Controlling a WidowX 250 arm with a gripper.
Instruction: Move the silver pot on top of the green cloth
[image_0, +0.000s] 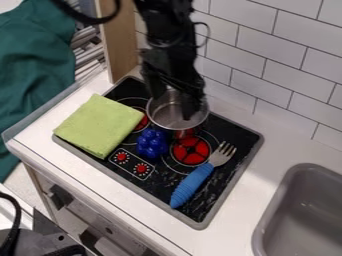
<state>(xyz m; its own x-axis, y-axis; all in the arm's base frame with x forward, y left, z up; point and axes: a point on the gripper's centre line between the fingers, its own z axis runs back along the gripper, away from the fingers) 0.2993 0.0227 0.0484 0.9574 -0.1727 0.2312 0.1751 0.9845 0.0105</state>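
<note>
The black gripper (174, 101) hangs down from the top edge over the silver pot (172, 117). Its two fingers stand apart, one by the pot's left rim and the other over the right part of its opening. The gripper hides part of the pot's far rim. The pot is upright at the back of the black stove, right of the green cloth (99, 126). That folded cloth lies on the stove's left part, separate from the pot.
On the stove (235, 150), a blue grape-like toy (152, 143) sits just in front of the pot, and a blue-handled fork (192, 185) lies to the right. A grey sink (275, 212) is at lower right. The tiled wall (280, 80) rises behind.
</note>
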